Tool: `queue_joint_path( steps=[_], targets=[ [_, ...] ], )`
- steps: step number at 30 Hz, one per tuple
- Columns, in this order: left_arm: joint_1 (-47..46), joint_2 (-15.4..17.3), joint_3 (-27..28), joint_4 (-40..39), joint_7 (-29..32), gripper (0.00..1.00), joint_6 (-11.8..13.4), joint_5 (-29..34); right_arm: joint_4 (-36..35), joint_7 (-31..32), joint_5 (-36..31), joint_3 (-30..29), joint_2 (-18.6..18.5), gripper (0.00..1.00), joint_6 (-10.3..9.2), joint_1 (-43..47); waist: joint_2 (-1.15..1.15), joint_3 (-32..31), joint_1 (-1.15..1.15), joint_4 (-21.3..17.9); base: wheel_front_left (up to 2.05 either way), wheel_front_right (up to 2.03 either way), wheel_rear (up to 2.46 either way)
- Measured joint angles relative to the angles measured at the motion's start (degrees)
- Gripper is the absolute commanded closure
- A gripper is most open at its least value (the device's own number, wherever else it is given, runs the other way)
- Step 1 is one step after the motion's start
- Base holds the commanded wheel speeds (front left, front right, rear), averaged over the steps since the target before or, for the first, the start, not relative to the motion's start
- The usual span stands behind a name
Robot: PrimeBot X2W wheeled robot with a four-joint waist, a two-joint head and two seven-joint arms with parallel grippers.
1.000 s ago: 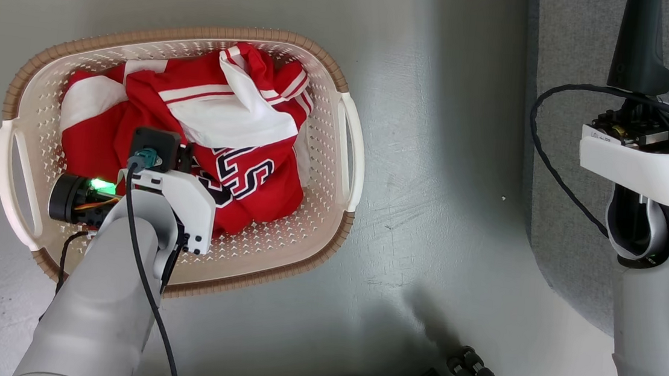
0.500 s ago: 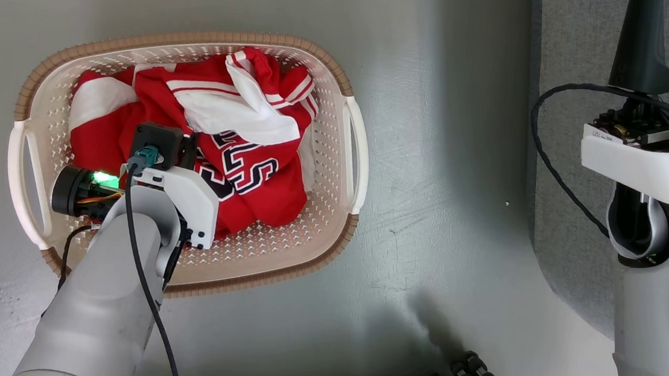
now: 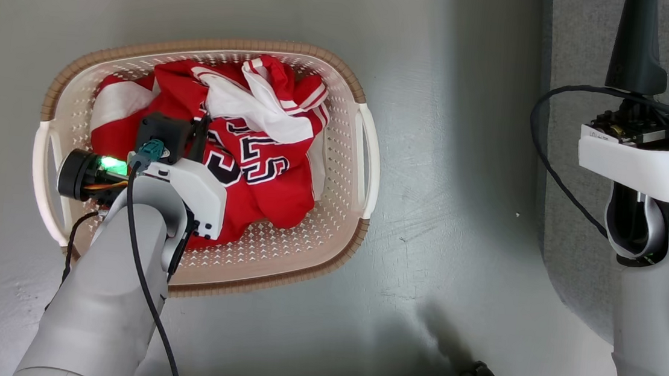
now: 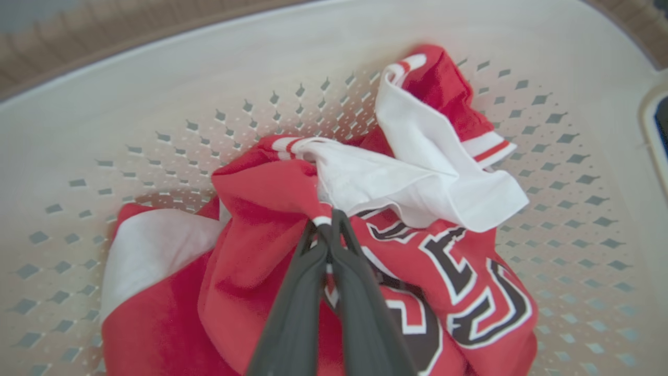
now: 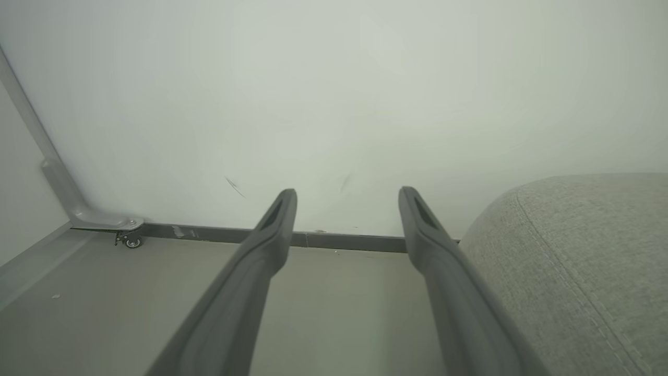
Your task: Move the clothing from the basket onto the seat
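Clothing (image 3: 262, 182): we see red jersey cloth with white panels, red-and-white striped trim and dark navy numerals edged in white, all bunched and creased.
Where: it lies inside the basket (image 3: 214, 44), a cream perforated tub with a brown rim and side handles, standing on the grey floor (image 3: 464, 163).
Left tool (image 4: 327, 224): its two fingers are pressed together on a red fold with a white edge, near the middle of the heap, just above the numerals in the wrist view.
Right tool (image 5: 344, 196): its fingers stand wide apart with nothing between them, over the floor beside the seat (image 5: 574, 261).
Seat: grey fabric with a stitched seam, well apart from the basket.
Hidden: in the head view the left arm (image 3: 107, 289) covers the heap's near-left part.
Hard to tell: we cannot say how many garments there are, and the numerals are folded, so we cannot read them whole.
Cut off: the seat runs out of frame.
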Motion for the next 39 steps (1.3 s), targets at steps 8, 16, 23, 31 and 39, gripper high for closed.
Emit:
queue_joint_path(
  steps=[8,16,23,31,39],
  targets=[
    [0.0,-0.1,-0.3,-3.9,-0.5,1.0,-0.4,0.0,0.8,0.0,-1.6,0.8,-0.1,0.0,0.0,0.0,0.0,-1.4,0.0,1.2,0.0,0.0,0.0],
    [0.4,-0.3,-0.6,-11.7,-0.5,1.0,-1.0,0.1,2.5,0.0,-3.6,2.8,-0.2,0.0,0.0,0.0,0.0,-3.3,0.0,2.4,0.0,0.0,0.0],
    [3.8,-0.4,-0.6,-20.5,-0.5,1.0,-0.9,0.0,4.6,0.0,-4.0,6.3,-0.4,0.0,0.0,0.1,0.0,-5.6,0.0,3.7,0.0,0.0,0.0],
    [6.4,-0.4,-0.9,-29.6,-0.5,1.0,-0.9,0.0,6.4,0.0,-3.9,13.5,-1.9,0.0,0.0,0.1,0.0,-8.4,0.0,5.1,0.0,0.0,0.0],
    [9.2,-0.4,-0.9,-37.3,-0.5,1.0,-0.9,0.1,7.4,0.0,-1.9,18.8,-4.5,0.0,0.0,0.3,0.0,-11.6,0.0,6.4,0.0,0.0,0.0]
  ],
)
